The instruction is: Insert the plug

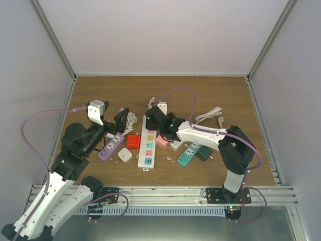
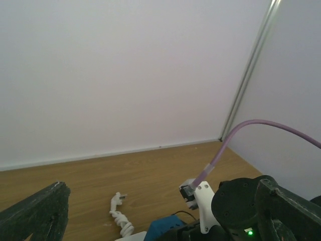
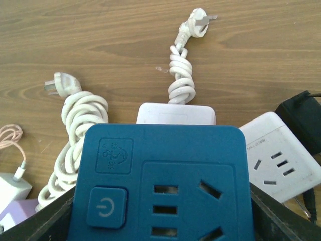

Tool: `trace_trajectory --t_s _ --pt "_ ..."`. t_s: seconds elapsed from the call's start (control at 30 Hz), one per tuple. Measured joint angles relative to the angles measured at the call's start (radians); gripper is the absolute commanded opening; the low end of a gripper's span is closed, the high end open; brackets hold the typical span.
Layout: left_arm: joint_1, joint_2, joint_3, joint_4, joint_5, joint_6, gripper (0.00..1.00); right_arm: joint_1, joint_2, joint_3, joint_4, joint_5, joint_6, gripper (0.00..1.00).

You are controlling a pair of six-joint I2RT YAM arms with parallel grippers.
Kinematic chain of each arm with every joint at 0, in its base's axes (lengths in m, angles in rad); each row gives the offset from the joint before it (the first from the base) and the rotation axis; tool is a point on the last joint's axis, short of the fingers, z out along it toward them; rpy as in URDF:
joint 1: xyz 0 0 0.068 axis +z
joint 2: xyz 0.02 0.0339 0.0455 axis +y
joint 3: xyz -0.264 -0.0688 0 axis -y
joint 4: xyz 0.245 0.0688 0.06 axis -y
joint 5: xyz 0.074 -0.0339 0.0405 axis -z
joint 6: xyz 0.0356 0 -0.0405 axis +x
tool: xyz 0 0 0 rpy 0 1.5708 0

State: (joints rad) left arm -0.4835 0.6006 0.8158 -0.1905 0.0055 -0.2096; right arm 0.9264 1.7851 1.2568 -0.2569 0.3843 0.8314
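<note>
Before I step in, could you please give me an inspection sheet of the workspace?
Surface: wooden table.
Job's things: blue strip held by right gripper; white plug loose beyond it.
Clutter: purple strip, white strip, teal strip, red cube.
Grippers: left gripper open, empty; right shut on blue strip.
Cables: white coils; purple leads on arms.
Surroundings: white walls, metal frame.

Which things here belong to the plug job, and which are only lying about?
Job, probably: blue socket block, held; white plug on its coiled cord.
Lying about: purple power strip, red cube, teal power strip, long white power strip.
</note>
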Motion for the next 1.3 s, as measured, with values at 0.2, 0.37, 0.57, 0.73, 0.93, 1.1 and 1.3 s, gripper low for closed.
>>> trace_trajectory --t_s 0.2,0.37,0.57,0.73,0.93,1.1,1.3 --pt "0.000 -0.031 -0.063 0.013 -0.057 0.000 0.99 0.000 0.072 0.024 0.043 0.025 0.016 0.45" --pt "0.000 -0.049 -0.086 0.014 -0.094 0.009 0.99 0.000 0.115 0.028 0.048 0.035 0.042 0.45" --pt "0.002 -0.056 -0.087 0.022 -0.116 0.023 0.99 0.000 0.142 0.056 0.040 0.060 0.070 0.45" --pt "0.008 -0.056 -0.087 0.022 -0.126 0.027 0.99 0.000 0.163 0.095 0.014 0.088 0.090 0.45" --pt "0.009 -0.056 -0.098 0.023 -0.134 0.027 0.99 0.000 0.185 0.113 -0.017 0.103 0.102 0.45" --pt "0.014 -0.056 -0.100 0.022 -0.140 0.027 0.99 0.000 0.193 0.131 -0.039 0.107 0.109 0.45" --pt "0.014 -0.056 -0.101 0.022 -0.146 0.027 0.99 0.000 0.212 0.166 -0.077 0.110 0.127 0.45"
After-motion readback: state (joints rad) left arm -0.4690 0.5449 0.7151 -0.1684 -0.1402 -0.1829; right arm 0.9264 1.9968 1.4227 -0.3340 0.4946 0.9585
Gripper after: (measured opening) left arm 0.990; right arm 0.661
